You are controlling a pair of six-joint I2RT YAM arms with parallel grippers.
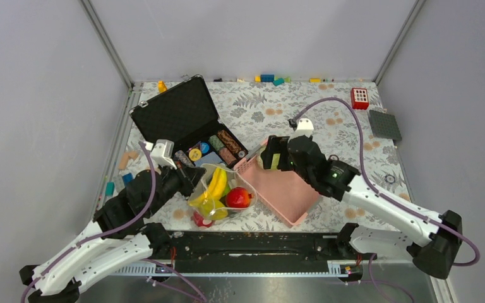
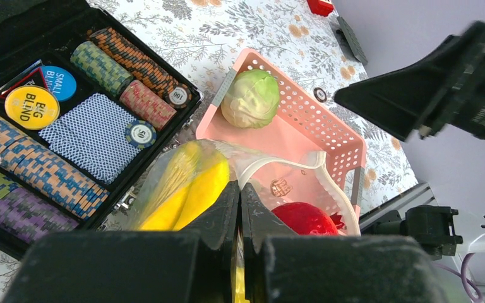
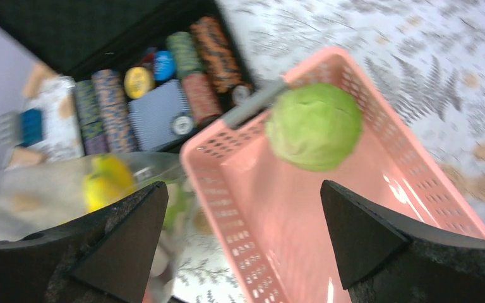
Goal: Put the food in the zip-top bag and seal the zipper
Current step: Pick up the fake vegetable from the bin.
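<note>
The clear zip-top bag (image 1: 230,170) lies left of the pink basket (image 1: 290,199). It holds yellow bananas (image 1: 216,183), a red pomegranate (image 1: 239,197) and more produce at its bottom. My left gripper (image 1: 196,177) is shut on the bag's mouth edge (image 2: 240,189), with the bananas (image 2: 189,186) and the pomegranate (image 2: 303,218) just beyond. The whitish zipper (image 2: 331,180) curves open. The pale green cabbage (image 3: 314,126) sits alone in the basket's far end (image 2: 251,98). My right gripper (image 3: 243,196) is open and empty, hovering over the basket near the cabbage (image 1: 271,154).
An open black case of poker chips (image 1: 183,120) stands behind the bag and touches the basket's far corner. A red block (image 1: 359,98) and a grey plate (image 1: 384,124) lie at the back right. Small bricks line the back edge (image 1: 266,78) and the left side (image 1: 126,159).
</note>
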